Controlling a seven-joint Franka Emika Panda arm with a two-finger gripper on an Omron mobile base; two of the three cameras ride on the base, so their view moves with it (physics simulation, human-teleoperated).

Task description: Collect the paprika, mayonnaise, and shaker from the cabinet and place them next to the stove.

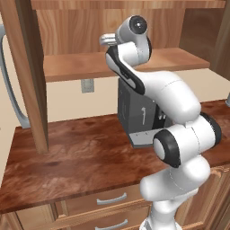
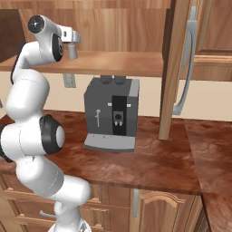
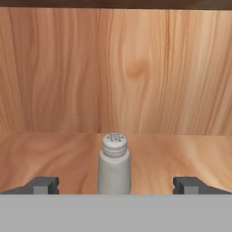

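The arm is reaching up to the wall cabinet [image 1: 126,63], its hand level with the plank shelf. In the hand view the gripper [image 3: 116,185] is standing with its jaws wide apart, one dark fingertip [image 3: 43,185] at the left and the other at the right, nothing between them but the shaker [image 3: 114,164]. The shaker is standing upright on the shelf, centred between the fingertips but not touched by either; its perforated rounded top is facing up, and the cabinet's wooden back panel is rising behind it. In the right base view the shaker [image 2: 72,50] is showing as a small grey shape just beside the hand, at the shelf's left part.

Below the shelf, a grey coffee machine [image 2: 112,118] is sitting on the dark wooden counter [image 2: 154,165], against the wall. Drawers with silver handles [image 1: 111,199] are running under the counter's near edge.
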